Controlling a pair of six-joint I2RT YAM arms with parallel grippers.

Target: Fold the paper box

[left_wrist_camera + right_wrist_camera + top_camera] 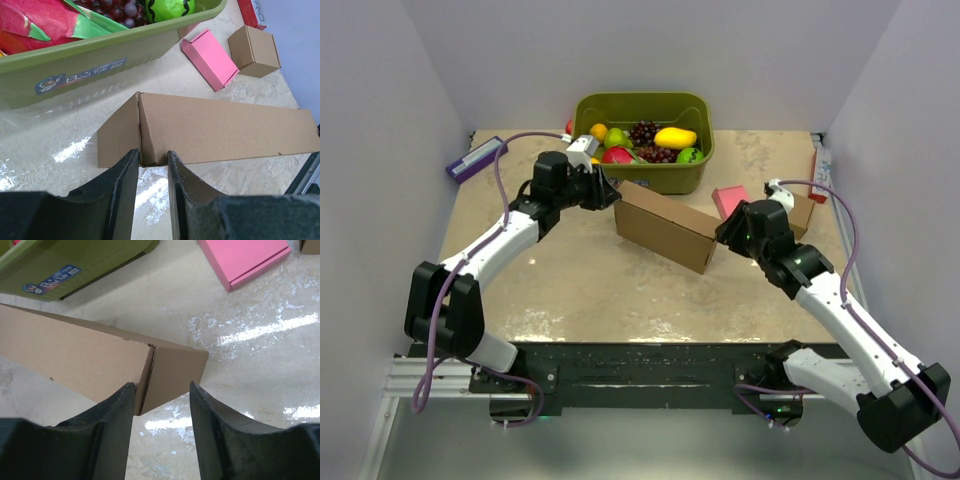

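Beige table [590, 290] under paper box [665, 225], tub [670, 178], pink block [729, 200], small box [802, 212]

Surface materials
The paper box [220, 127] is matt brown cardboard; the table [260, 365] glossy, marbled; the tub [160, 42] smooth green plastic.

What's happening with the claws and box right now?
Left claw pinching box at left end. Right claw open around right end. Fruit tub close behind.

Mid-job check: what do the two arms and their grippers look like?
The left arm and right arm have white tubular links between bulky black joint housings. A purple cable loops along each. The left gripper and right gripper have two matte black, curved, tapering fingers.
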